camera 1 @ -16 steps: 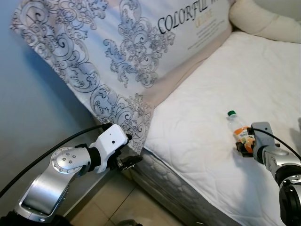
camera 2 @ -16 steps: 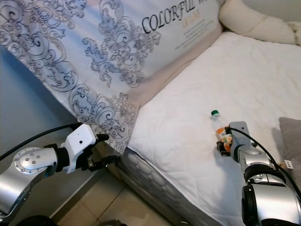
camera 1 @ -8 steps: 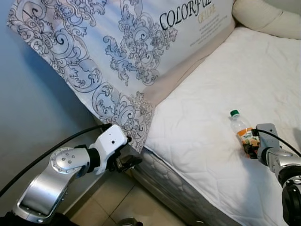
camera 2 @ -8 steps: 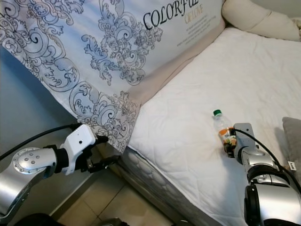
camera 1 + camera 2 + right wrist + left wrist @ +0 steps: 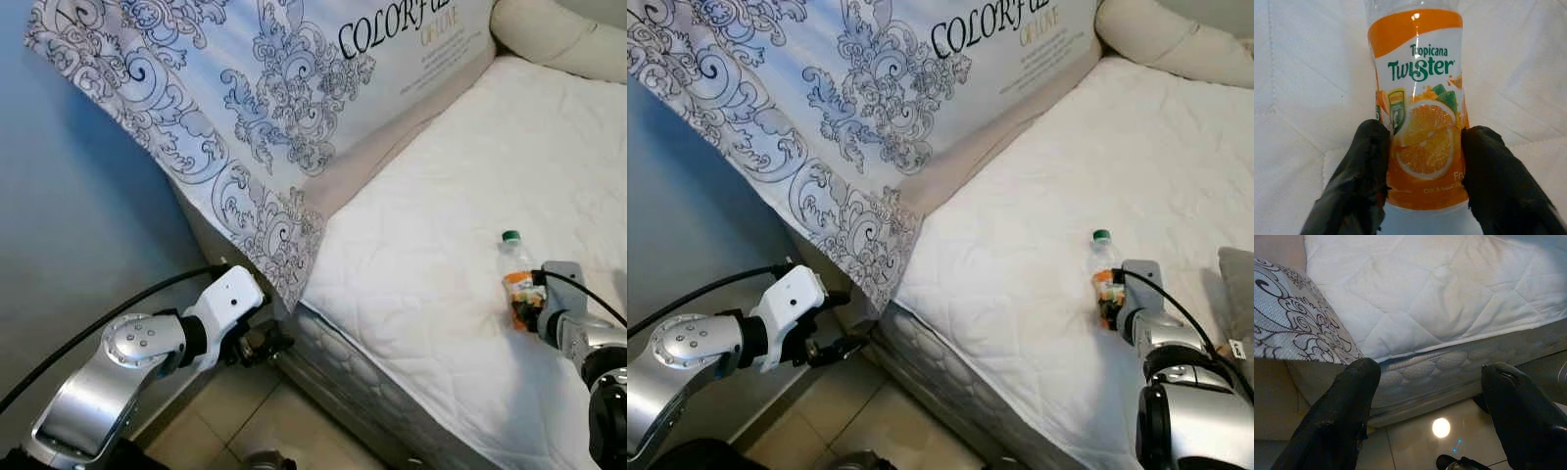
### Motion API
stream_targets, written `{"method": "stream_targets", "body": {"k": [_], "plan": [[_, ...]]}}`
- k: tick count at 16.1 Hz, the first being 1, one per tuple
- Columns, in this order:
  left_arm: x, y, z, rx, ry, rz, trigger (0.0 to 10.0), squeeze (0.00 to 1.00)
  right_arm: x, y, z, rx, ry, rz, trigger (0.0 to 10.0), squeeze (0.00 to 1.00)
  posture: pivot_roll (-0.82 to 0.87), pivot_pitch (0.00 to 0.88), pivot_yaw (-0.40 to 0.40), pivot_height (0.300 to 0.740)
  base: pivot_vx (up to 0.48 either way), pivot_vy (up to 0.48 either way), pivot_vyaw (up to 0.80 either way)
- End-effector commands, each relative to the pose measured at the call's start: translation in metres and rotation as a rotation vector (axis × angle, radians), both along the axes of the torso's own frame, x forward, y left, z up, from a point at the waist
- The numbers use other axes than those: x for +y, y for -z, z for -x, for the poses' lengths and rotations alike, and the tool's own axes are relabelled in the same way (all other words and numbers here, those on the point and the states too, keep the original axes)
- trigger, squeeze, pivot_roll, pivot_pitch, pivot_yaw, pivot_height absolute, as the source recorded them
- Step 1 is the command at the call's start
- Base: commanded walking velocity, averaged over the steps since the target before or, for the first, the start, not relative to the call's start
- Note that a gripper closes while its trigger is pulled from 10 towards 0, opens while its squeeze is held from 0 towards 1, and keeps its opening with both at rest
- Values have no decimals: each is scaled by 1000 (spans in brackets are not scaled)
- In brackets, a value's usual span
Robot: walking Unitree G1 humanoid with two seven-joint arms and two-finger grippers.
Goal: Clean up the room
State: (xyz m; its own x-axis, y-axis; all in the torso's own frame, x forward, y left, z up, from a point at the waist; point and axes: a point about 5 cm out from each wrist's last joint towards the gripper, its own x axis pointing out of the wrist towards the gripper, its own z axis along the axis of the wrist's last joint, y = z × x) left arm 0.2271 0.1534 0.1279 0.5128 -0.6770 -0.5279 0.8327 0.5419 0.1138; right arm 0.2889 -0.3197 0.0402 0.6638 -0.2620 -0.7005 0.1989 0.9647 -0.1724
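Right wrist view: the right gripper (image 5: 1422, 164) squeezes the juice bottle (image 5: 1418, 105) on the white bed (image 5: 431, 245); its cap is cut off. Left gripper (image 5: 1432, 401) is wide apart, holding nothing, by the mattress edge (image 5: 1449, 362).

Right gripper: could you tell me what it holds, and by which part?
The right gripper holds the bottle by its lower labelled body, one finger each side.

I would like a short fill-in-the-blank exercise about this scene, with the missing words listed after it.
1. The right claw is shut on the clear plastic ______ juice bottle with its orange label.
2. The bottle's cap is ______.
3. The bottle is over the white quilted ______.
4. The left claw is ______, low beside the bed.

Missing words: Tropicana Twister; green; mattress; open
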Motion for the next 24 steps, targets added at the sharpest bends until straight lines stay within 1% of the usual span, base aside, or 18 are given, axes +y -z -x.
{"method": "stream_targets", "body": {"k": [1,2,3,4,5,6,7,8,11,14,17,18,19,20,22,23,24], "plan": [[0,-4,-1,-15,-5,-5,10000,0,0,12,11,50,26,-33,0,0,125,28,82,740,0,0,0],[-1,-3,-2,-16,-7,-3,10000,0,0,11,11,39,2,-25,1686,0,119,16,83,740,0,0,0],[-1,-3,-3,-15,-6,-2,10000,0,-1,10,10,37,-6,-11,9333,0,119,16,83,740,0,0,0],[-1,-3,-3,-16,-4,-5,10000,0,-3,9,10,38,-8,17,10000,0,122,20,85,740,0,0,0],[-1,-3,-3,-16,-3,-6,10000,0,-3,9,10,36,-1,21,10000,0,124,21,85,740,0,0,0],[-1,-3,-3,-16,-2,-8,10000,0,-4,8,9,29,7,20,10000,757,124,21,86,740,0,0,0],[-1,-3,-3,-14,-2,-9,10000,0,-4,7,8,14,27,6,10000,1000,124,21,86,740,0,0,0],[0,-3,-3,-14,-1,-10,10000,0,-4,6,7,4,40,-4,10000,1000,124,25,87,740,0,0,0],[0,-3,-1,-8,3,-9,10000,0,-5,3,5,4,19,33,10000,1000,128,29,85,740,0,0,0],[-1,-4,0,-5,8,-9,10000,0,-10,5,11,16,41,52,10000,1000,137,40,84,740,0,0,0],[0,-4,1,0,9,-12,10000,0,-8,14,18,56,17,62,10000,1000,140,43,86,740,0,0,0],[1,-5,2,3,10,-12,10000,0,-5,18,20,77,-2,50,10000,55,145,49,90,740,0,0,0],[1,-5,3,9,15,-13,10000,0,-2,23,23,97,-15,47,10000,0,148,53,94,740,0,0,0],[2,-5,3,12,18,-13,10000,0,-1,23,23,92,-26,59,10000,0,151,58,97,740,0,0,0],[1,-6,4,13,22,-12,10000,0,0,21,19,49,-10,51,10000,0,153,60,100,740,0,0,0],[1,-6,4,15,23,-12,10000,0,-1,18,17,29,-6,65,10000,0,154,63,101,740,0,0,0],[2,-6,5,17,25,-13,10000,0,-4,14,15,5,7,102,10000,0,154,63,101,740,0,0,0]]}}
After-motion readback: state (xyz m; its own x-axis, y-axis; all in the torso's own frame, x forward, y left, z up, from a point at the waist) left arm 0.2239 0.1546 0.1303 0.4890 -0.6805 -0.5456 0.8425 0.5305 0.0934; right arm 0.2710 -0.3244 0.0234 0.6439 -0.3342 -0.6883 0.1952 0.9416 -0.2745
